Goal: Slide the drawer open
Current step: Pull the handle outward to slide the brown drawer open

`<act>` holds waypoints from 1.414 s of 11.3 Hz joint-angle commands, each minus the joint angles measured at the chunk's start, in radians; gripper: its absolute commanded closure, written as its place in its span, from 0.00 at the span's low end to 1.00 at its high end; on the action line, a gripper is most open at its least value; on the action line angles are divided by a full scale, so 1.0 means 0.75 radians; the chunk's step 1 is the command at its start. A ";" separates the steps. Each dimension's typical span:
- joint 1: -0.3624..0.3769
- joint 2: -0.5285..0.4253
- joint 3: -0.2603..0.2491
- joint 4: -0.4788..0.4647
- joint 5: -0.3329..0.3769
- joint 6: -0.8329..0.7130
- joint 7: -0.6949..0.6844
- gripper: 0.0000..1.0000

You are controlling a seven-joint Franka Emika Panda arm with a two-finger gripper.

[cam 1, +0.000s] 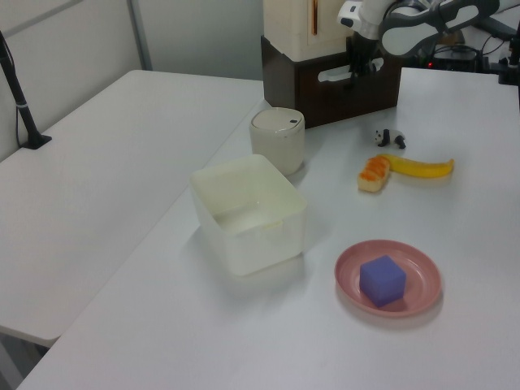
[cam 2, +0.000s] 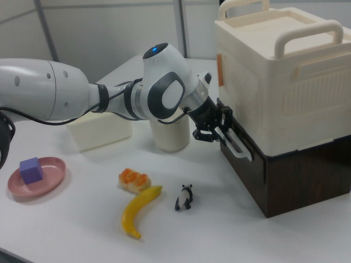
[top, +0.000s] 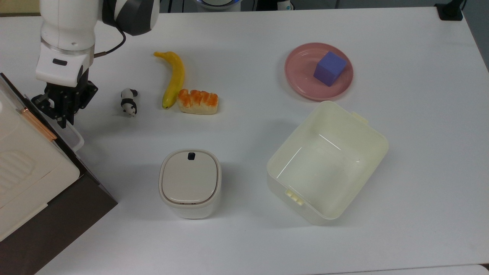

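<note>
1. The fingers (cam 2: 215, 131) of the gripper (top: 61, 114) are pinching the white handle (cam 2: 239, 144) of the drawer (cam 2: 249, 164).
2. The drawer sits at the table's (top: 401, 160) left edge in the top view, under a cream box (cam 2: 279, 82).
3. A tub (top: 327, 162) stands near the front edge.
4. A lidded bin (top: 190, 183) is beside it.
5. A plate (top: 301, 76) holds a cube (top: 330, 68).
6. A banana (top: 174, 78) touches a bread (top: 198, 102).
7. A panda (top: 129, 102) stands near the gripper.

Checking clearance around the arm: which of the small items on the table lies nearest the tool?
The panda figurine. It stands just beside the tool at the drawer handle, while the banana and bread lie farther off.
</note>
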 commanded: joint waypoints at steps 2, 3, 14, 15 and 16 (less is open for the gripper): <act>0.020 -0.104 0.013 -0.158 -0.016 0.027 0.071 1.00; 0.022 -0.132 0.027 -0.199 -0.016 0.027 0.077 1.00; 0.052 -0.382 0.111 -0.477 -0.014 0.005 0.147 1.00; 0.052 -0.382 0.117 -0.475 -0.014 0.001 0.151 0.97; 0.050 -0.380 0.117 -0.469 -0.012 -0.019 0.159 0.75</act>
